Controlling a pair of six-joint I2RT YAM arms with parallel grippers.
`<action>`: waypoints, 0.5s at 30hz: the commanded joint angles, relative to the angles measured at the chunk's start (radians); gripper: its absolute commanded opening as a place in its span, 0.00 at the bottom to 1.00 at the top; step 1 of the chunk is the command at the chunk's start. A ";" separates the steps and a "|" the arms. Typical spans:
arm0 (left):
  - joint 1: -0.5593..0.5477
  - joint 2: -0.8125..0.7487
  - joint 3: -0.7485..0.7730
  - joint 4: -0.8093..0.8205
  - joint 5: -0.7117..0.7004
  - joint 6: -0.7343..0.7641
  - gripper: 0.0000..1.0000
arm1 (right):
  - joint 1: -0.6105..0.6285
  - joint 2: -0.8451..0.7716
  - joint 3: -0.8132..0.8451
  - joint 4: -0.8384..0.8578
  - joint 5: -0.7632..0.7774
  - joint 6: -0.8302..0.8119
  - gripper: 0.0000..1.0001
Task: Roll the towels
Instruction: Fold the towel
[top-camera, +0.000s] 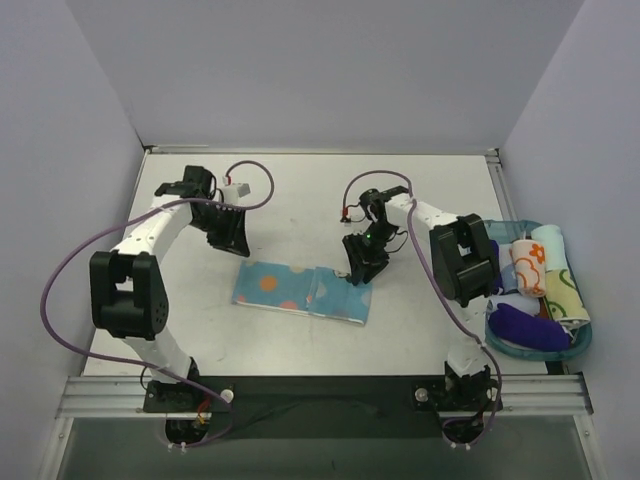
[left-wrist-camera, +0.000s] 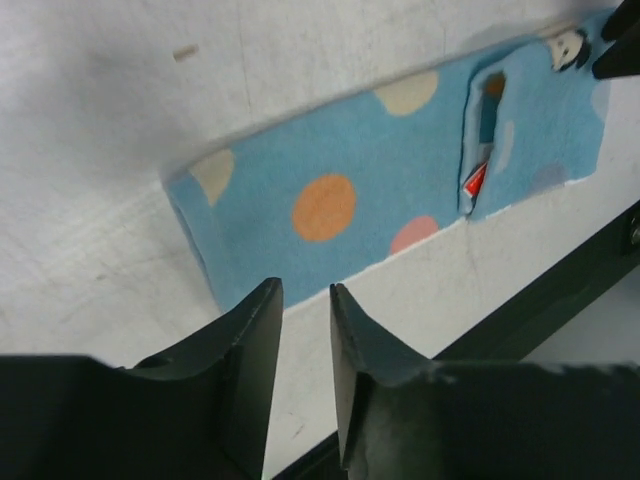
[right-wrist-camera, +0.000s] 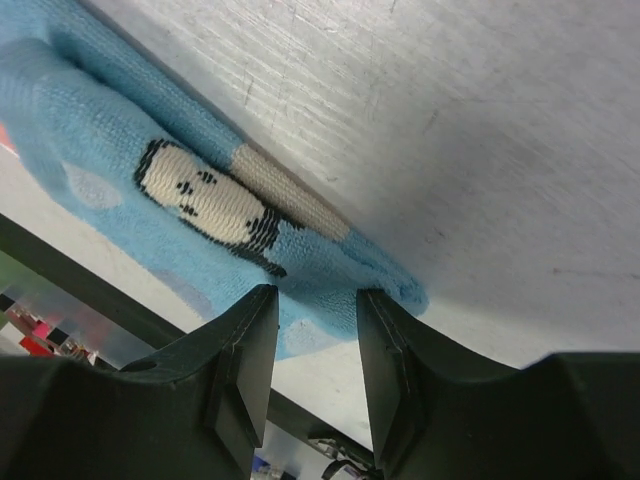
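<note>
The light blue, orange-dotted cloth towel (top-camera: 285, 288) lies folded flat at mid-table. At its 3 o'clock end I have the right gripper (right-wrist-camera: 315, 300) with jaws parted astride the folded corner; the left gripper (left-wrist-camera: 305, 295) hovers at its 10 o'clock corner, jaws slightly apart, empty. The white, orange-printed towel (top-camera: 530, 262) sits in the teal basket (top-camera: 585, 340) at 3 o'clock.

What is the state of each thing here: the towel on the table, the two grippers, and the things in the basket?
blue dotted towel: folded into a long strip, lying flat, not yet rolled.
left gripper: open, fingers empty, near the towel's left end.
right gripper: open, fingers at the towel's right end.
white towel with orange prints: rolled, in the basket.
purple cloth: rolled, in the basket.
basket: holds several rolled cloths.
</note>
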 joint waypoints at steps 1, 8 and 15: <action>-0.014 0.040 -0.087 -0.118 -0.047 0.008 0.35 | 0.010 0.025 0.019 -0.036 0.013 -0.015 0.37; -0.037 0.143 -0.139 -0.067 -0.071 -0.012 0.26 | 0.036 0.003 -0.078 -0.033 -0.035 0.005 0.35; -0.115 0.413 0.178 0.008 -0.117 -0.017 0.25 | 0.120 -0.050 -0.158 -0.030 -0.090 0.017 0.37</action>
